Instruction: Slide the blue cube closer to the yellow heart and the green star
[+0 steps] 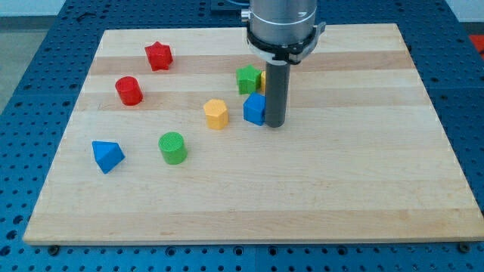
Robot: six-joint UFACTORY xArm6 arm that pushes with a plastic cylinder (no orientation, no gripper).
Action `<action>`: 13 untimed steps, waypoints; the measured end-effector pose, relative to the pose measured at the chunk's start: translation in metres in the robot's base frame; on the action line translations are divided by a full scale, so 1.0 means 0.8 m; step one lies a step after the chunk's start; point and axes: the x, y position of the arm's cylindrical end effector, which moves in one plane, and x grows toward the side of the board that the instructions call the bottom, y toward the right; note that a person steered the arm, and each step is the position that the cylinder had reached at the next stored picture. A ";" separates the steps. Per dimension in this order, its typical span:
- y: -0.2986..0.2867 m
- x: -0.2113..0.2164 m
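Observation:
The blue cube (255, 109) sits near the middle of the wooden board (340, 174). My tip (275, 123) stands right against its right side, touching or nearly so. The green star (247, 78) lies just above the blue cube, toward the view's top. A yellow block (262, 78) peeks out to the right of the star, mostly hidden behind my rod; its shape cannot be made out. Another yellow block (216, 113) lies just left of the blue cube.
A red star (159, 55) and a red cylinder (128, 90) lie at the upper left. A green cylinder (173, 147) and a blue triangular block (107, 156) lie at the lower left.

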 end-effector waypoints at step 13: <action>-0.013 -0.009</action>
